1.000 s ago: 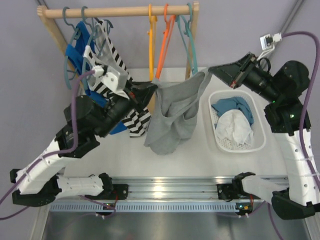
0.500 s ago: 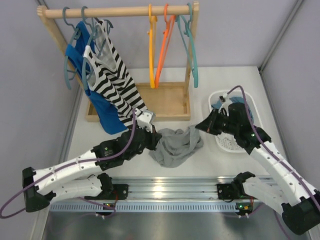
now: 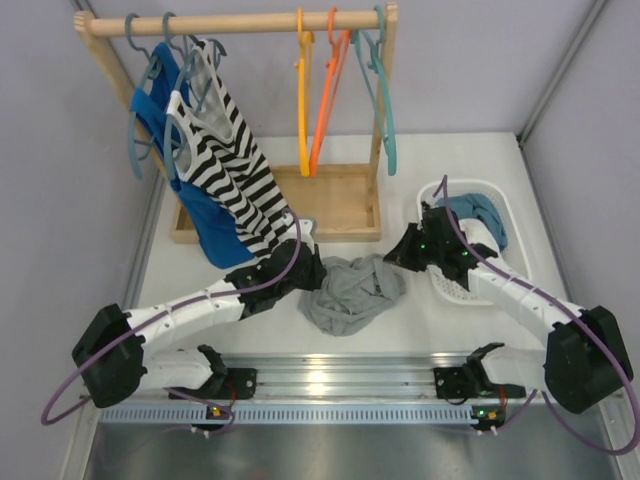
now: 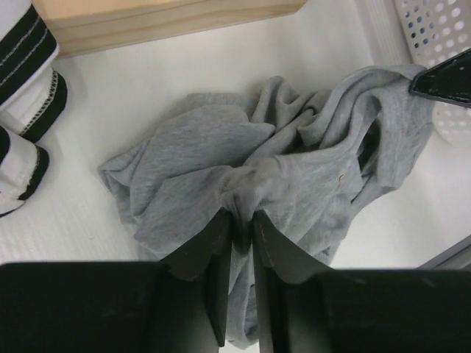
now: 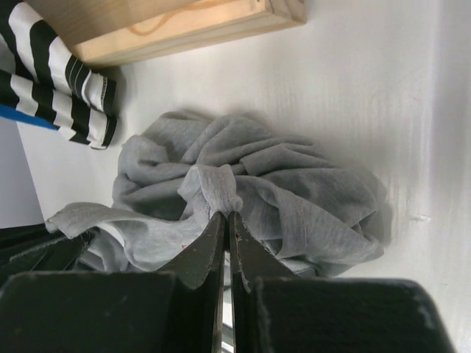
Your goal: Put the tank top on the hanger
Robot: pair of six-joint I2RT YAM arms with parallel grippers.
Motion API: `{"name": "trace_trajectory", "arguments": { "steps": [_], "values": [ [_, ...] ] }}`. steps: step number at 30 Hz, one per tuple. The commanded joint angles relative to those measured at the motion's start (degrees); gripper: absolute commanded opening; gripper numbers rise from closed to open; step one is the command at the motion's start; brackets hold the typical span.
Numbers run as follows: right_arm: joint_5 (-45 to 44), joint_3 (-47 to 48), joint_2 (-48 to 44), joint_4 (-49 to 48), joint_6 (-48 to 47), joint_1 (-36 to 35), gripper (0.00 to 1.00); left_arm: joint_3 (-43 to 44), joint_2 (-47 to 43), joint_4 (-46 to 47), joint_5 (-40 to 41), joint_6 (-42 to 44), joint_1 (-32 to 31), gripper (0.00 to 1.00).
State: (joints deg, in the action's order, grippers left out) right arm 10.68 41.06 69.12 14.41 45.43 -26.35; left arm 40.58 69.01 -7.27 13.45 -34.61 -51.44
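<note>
1. left gripper: my jaws stand a narrow slot apart, with a pleat of the tank top gathered between the tips. the fabric puckers toward the pinch.

2. right gripper: my jaws are pressed almost together on a rolled hem of the same garment. the fold stands up just above the tips.

3. location of the tank top: it lies crumpled on the table, between my two grippers. i hold its left edge with the left gripper and its right edge with the right gripper. it sits in front of the wooden rack base and behind the metal rail at the near edge. it touches neither.

4. location of the hanger: it hangs bare from the wooden bar, just beside a red-orange hanger and near a teal hanger.

5. edges and clearances:
- left: the hem of the striped top hangs down near my left wrist, with the blue top behind it.
- right: the white basket stands just beside my right arm. only a narrow strip of table separates its wall from the grey fabric.
- rear: the front edge of the rack base runs close behind the garment.
- front: a band of bare table lies between the fabric and the metal rail.
</note>
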Motion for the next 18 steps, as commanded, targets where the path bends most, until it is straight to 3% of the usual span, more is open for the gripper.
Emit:
{"name": "trace_trajectory", "arguments": {
  "steps": [1, 2, 6, 10, 13, 18],
  "values": [
    [-4.69, 3.15, 0.48, -3.96, 2.11, -0.9, 0.0, 0.73, -0.46, 6.56, -5.98, -0.37, 1.08, 0.24],
    [-5.14, 3.32, 0.49, -3.87, 2.38, -0.9, 0.02, 0.99, -1.24, 5.78, -5.98, -0.2, 1.17, 0.33],
    [-4.44, 3.06, -0.21, -4.13, 2.21, -0.72, 0.17, 1.7, -4.41, 2.44, -5.19, 0.42, 1.43, 0.42],
    [-4.26, 3.33, -2.32, -3.0, 0.81, -0.81, 0.41, 1.78, -9.06, -1.6, -3.97, 0.95, 1.61, 0.45],
    [-4.26, 3.85, -3.72, -2.2, -0.25, -0.72, 0.52, 1.79, -12.48, -5.2, -2.91, 1.21, 1.61, 0.46],
    [-5.31, 4.21, -6.8, 0.78, -1.39, -0.81, 0.6, 4.41, -17.68, -11.79, -1.68, 1.83, 1.61, 0.47]
  ]
}}
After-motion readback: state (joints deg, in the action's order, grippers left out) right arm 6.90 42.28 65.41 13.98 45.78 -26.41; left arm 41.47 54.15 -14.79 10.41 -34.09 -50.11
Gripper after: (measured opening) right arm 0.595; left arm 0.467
